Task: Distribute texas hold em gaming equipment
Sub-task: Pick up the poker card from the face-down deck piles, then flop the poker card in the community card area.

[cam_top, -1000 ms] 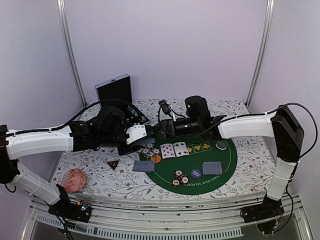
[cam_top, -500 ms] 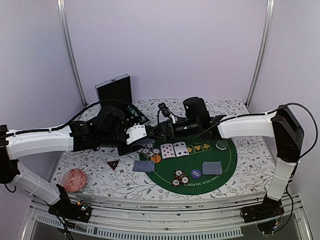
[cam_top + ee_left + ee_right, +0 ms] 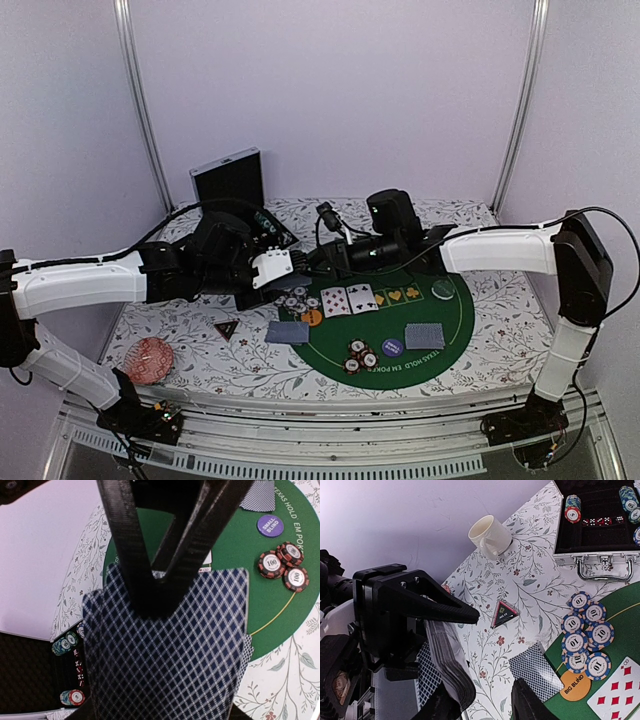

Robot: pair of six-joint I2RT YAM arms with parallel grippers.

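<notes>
Step in hand: dealing cards. The deck of playing cards is clamped in the left pincer, held above the worktop at the green mat's far-left edge. The right pincer is seen apart at the deck's edge. Next, judged: one card to be pinched and drawn off alone.

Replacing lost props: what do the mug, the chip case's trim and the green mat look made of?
Mug: likely glazed ceramic, cream with a soft sheen and a thick wall. Chip case trim: seemingly aluminium, silvery with a dull metallic sheen. Green mat: probably felt or similar fabric, matt, with printed lettering.
</notes>
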